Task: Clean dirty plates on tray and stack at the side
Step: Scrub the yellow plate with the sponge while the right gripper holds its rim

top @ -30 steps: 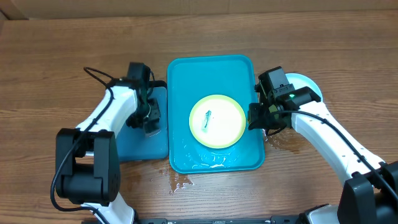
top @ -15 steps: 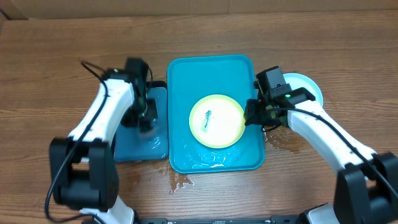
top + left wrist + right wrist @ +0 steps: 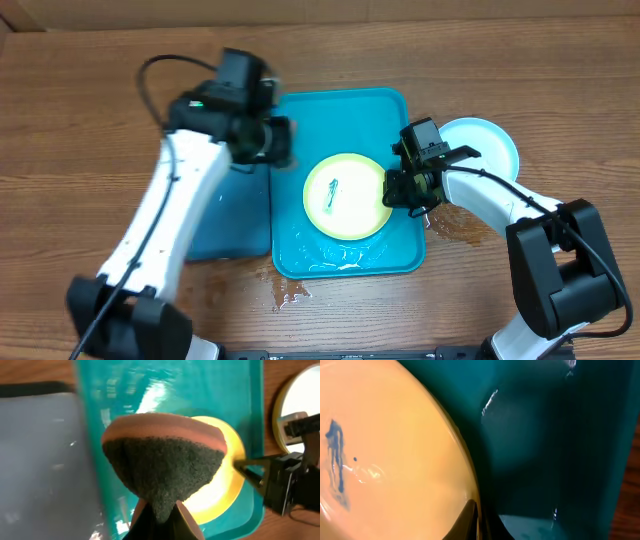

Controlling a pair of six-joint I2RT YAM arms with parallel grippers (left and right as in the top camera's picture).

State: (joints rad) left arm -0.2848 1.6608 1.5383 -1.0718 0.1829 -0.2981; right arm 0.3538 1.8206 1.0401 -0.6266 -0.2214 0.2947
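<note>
A yellow-green rimmed plate point(image 3: 348, 195) with a blue smear point(image 3: 333, 189) lies in the teal tray point(image 3: 340, 110). My right gripper point(image 3: 396, 189) is shut on the plate's right rim; in the right wrist view the fingertips point(image 3: 470, 519) pinch the rim of the plate point(image 3: 385, 450). My left gripper point(image 3: 278, 140) is shut on a sponge point(image 3: 165, 460), brown on top and dark green below, held above the tray's left edge, beside the plate point(image 3: 227, 485). A light blue rimmed plate point(image 3: 485, 140) sits on the table to the right of the tray. No third plate shows.
A smaller blue tray point(image 3: 240, 215) lies against the teal tray's left side. Water is pooled in the teal tray's near end point(image 3: 340, 262) and spilled on the wooden table in front point(image 3: 290, 290) and by my right arm point(image 3: 450, 228).
My left gripper has lifted off the smaller tray with the sponge and moved right and back to the teal tray's left edge. My right gripper has lowered onto the plate's rim.
</note>
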